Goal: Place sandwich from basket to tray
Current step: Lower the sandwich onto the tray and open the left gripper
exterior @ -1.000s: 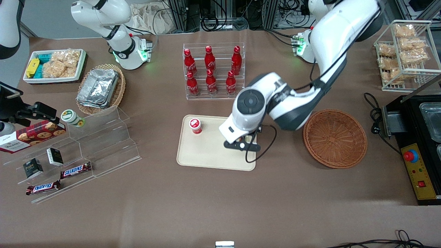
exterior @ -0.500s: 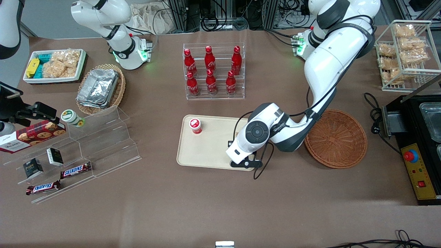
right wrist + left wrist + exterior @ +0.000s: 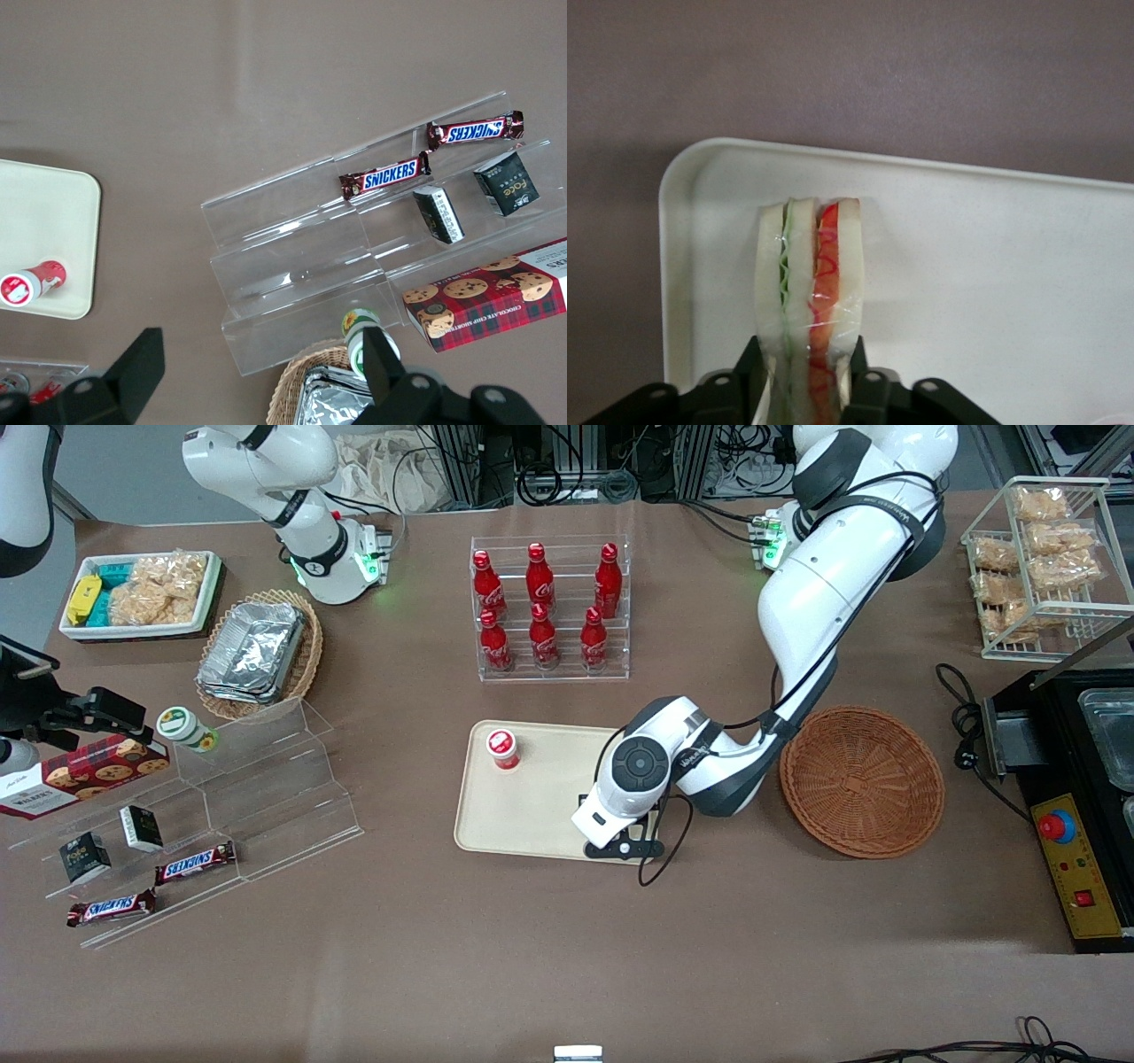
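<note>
Over the tray (image 3: 532, 815) corner nearest the front camera, the gripper (image 3: 620, 841) is clamped on the sandwich (image 3: 808, 292); a red cup (image 3: 502, 748) stands on the tray, the basket (image 3: 861, 781) beside it.

White sandwich (image 3: 808, 292) with green, red layers; cream tray (image 3: 992, 266).
</note>
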Controlling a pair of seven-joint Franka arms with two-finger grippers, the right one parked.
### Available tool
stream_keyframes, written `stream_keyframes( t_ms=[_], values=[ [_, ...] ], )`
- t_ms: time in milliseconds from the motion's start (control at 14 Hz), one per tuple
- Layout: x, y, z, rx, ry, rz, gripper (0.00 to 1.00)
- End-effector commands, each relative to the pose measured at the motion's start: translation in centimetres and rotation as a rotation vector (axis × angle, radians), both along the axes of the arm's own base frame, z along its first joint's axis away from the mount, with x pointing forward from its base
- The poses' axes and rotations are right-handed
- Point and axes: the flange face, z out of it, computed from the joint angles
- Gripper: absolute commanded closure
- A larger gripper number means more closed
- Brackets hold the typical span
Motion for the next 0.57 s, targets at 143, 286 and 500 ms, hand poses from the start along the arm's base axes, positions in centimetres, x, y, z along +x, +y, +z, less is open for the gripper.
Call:
stream_keyframes(
  t_ms=[143,286,500],
  values=[
    [0.5,1.0,6.4,0.063,-0.052,0.007,0.00],
    [0.2,1.5,10.0,0.097,-0.061,0.009,0.00],
    [-0.9,2.8,17.2,0.156,-0.087,0.023,0.00]
  ],
)
